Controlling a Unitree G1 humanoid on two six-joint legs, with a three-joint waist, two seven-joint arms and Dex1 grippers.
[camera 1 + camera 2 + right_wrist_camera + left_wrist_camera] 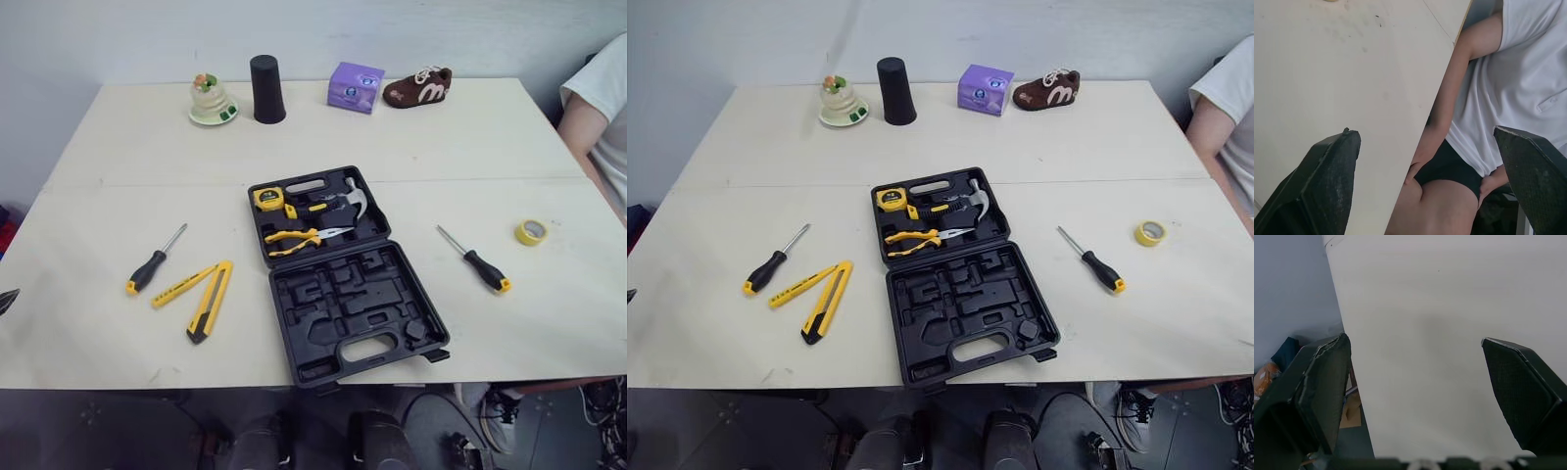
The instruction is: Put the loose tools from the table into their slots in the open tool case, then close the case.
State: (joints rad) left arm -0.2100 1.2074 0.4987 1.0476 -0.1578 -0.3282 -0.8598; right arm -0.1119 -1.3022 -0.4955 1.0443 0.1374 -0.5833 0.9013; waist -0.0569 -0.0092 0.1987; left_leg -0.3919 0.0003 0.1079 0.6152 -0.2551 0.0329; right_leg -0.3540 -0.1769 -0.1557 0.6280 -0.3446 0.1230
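The tool case [343, 305] lies open in the middle of the tabletop [441, 147]. Its far half holds three tools. A yellow tape measure [269, 199] sits at the left, a hammer [348, 196] lies to its right, and yellow pliers [294, 238] lie just near of them. The near half of the case has bare black slots with nothing in them.

Some tools lie loose on the tabletop. To the left of the case is the left screwdriver [152, 262], with a black and yellow handle. Just right of it are a thin yellow tool [183, 285] and a yellow and black knife [211, 301]. These two make a V shape, with their far ends close together. To the right of the case is the right screwdriver [475, 259]. Farther right is a small roll of yellow tape [531, 232].

Along the far edge stand a little dish with a jar [213, 101], a black cup [266, 89], a purple box [355, 87] and a brown shoe [418, 87]. A person in a white shirt [602, 108] sits at the right side.

The left claw [1413, 345] hangs over the left edge of the tabletop, well apart from the tools. Its two fingers are wide apart and hold nothing. The right claw [1425, 132] is over the right edge of the tabletop, beside the person. Its fingers are wide apart too, with nothing between them.
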